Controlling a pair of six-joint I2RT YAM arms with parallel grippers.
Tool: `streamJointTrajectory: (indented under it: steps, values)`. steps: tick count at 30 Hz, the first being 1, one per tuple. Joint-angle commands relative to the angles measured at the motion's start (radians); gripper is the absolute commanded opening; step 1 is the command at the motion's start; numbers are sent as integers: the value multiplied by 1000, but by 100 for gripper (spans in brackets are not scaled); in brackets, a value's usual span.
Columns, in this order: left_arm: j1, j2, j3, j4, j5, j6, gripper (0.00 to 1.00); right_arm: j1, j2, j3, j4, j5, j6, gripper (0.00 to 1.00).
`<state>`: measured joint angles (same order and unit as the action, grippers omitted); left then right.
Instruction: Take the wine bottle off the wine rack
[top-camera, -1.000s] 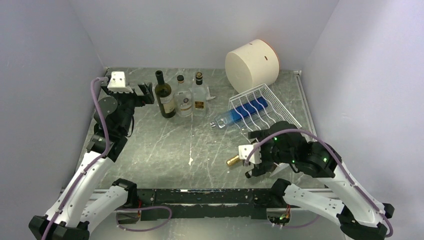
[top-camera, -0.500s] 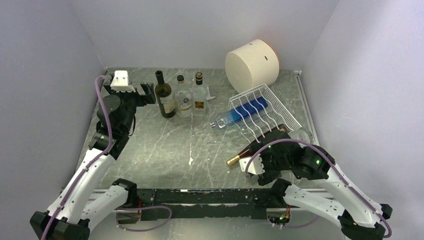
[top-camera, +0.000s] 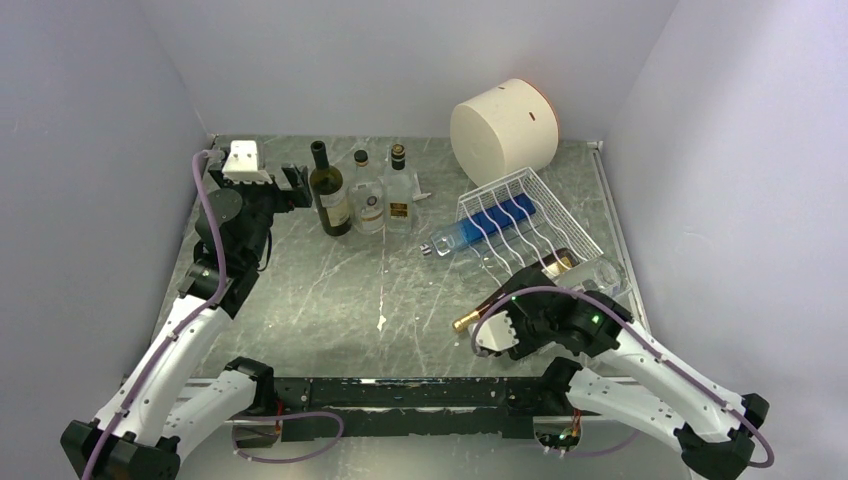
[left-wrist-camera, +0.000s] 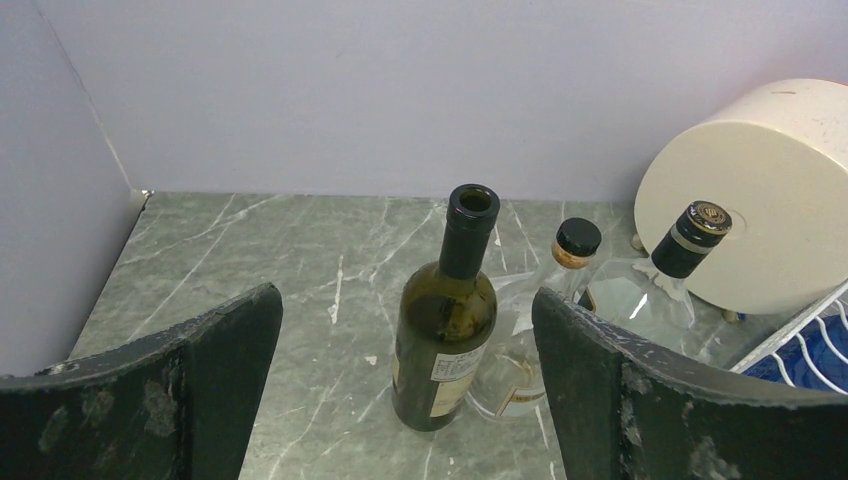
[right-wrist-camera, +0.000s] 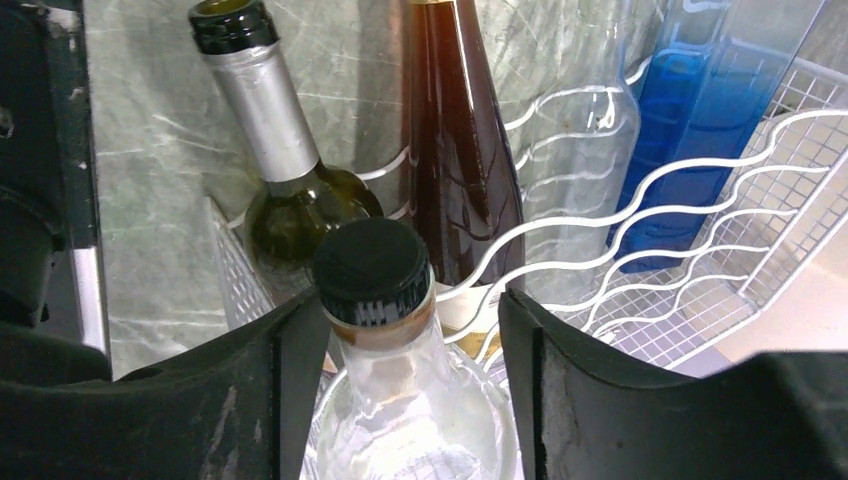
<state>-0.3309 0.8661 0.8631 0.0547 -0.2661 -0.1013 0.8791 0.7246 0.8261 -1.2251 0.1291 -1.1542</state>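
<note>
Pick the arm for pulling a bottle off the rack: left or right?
Right. The right pincer straddles the neck of the black-capped clear bottle at the wine rack; the left pincer hangs open far off by the standing bottles.

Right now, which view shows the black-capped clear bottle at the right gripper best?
Right wrist: the black-capped clear bottle fills the foreground between the fingers of the right gripper, cap and neck sharp. Top external hides its cap and neck under the right gripper. Left wrist faces the standing bottles.

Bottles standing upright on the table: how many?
3, in a row at back left: a dark green wine bottle, a squat clear bottle, then a taller clear bottle. None seems hidden.
</note>
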Motion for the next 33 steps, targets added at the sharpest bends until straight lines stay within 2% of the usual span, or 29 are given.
streamJointTrajectory:
  steps: [1, 3, 11, 19, 27, 33]
  values:
    - [3, -2, 33, 9, -12, 2, 99, 4, 13, -47, 88, 58, -63, 64]
    - [3, -1, 34, 8, 3, 2, 98, 4, 14, -76, 108, 70, -81, 63]
    - [4, -6, 32, 12, 10, 1, 98, 5, 10, -128, 139, 107, -98, 48]
    - [3, -7, 31, 12, 2, -1, 98, 5, -6, -70, 87, 93, -86, 28]
    - [3, -1, 34, 5, 2, -6, 97, 4, -22, 64, 62, 73, -53, 0]
    - [3, -4, 34, 7, 10, -9, 97, 3, -36, 196, 89, 28, 7, 0]
